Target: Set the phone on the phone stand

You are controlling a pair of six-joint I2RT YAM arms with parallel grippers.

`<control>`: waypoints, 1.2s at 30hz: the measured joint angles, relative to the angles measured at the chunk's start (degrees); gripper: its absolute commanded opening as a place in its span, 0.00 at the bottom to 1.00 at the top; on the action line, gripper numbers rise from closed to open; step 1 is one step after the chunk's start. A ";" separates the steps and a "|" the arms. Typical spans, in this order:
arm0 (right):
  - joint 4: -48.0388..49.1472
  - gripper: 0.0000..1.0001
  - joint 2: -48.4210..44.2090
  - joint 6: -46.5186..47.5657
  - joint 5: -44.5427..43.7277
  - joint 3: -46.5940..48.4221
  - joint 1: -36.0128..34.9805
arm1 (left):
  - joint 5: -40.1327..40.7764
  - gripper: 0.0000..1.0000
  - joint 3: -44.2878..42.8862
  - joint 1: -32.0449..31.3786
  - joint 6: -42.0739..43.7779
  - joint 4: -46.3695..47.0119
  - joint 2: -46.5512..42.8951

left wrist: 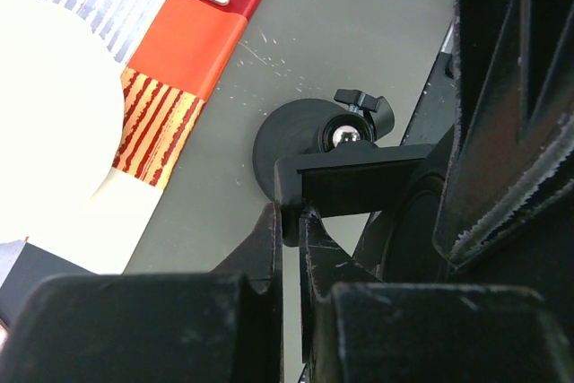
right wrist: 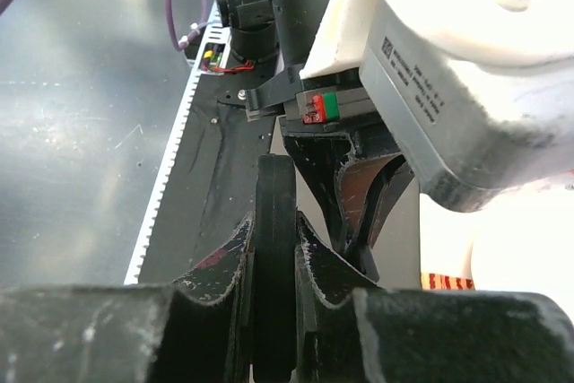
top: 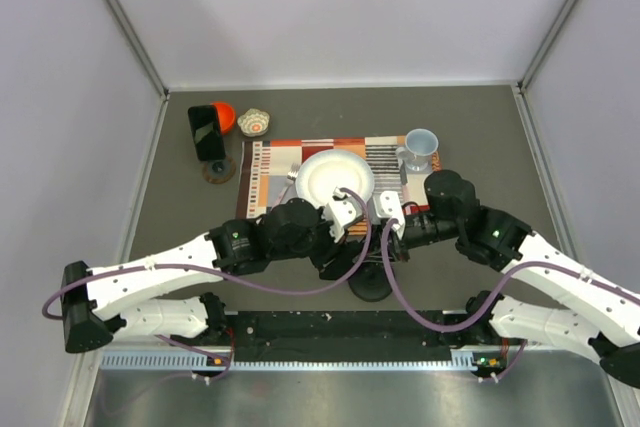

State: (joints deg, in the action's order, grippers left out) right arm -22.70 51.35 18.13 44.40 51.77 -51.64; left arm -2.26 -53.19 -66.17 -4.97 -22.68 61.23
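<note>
1. The phone point(top: 207, 132) leans on the phone stand point(top: 216, 172) at far left.
2. The left gripper point(left wrist: 289, 223) and right gripper point(right wrist: 273, 221) are both clamped tight on the black clamp post point(left wrist: 285, 145), which the arms largely cover from above.
3. The inside of the mug point(top: 420, 150) is unclear.

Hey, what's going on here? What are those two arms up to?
The phone already seems to lean on the phone stand at the far left, with nothing touching it. Near the middle, the left pincer is closed on the bracket of a black clamp post. The right pincer is closed on a black rounded piece, seemingly part of that same post.
</note>
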 measured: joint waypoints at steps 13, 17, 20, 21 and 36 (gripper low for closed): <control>2.27 0.00 -1.51 -6.49 -2.58 -2.25 0.00 | 5.35 0.00 0.04 -1.14 -3.87 -1.46 -1.38; 2.12 0.00 -0.04 -8.87 -3.32 -1.60 0.00 | 6.45 0.00 0.20 -1.27 -4.11 -2.40 -2.21; 0.57 0.00 2.03 -10.99 -4.13 0.20 0.00 | 7.56 0.00 0.28 -1.29 -4.11 -2.93 -2.62; -0.33 0.00 3.13 -11.67 -4.50 1.18 0.00 | 8.22 0.00 0.31 -1.36 -4.13 -3.17 -2.80; -10.73 0.00 8.92 -24.90 -22.93 9.22 -3.48 | 21.38 0.00 1.97 -2.62 -10.45 -4.98 -6.36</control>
State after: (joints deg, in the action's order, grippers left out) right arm -33.43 60.27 -6.76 21.47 60.99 -55.11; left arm 19.11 -51.22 -68.79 -15.42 -27.66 54.87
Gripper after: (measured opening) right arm 0.142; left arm 0.044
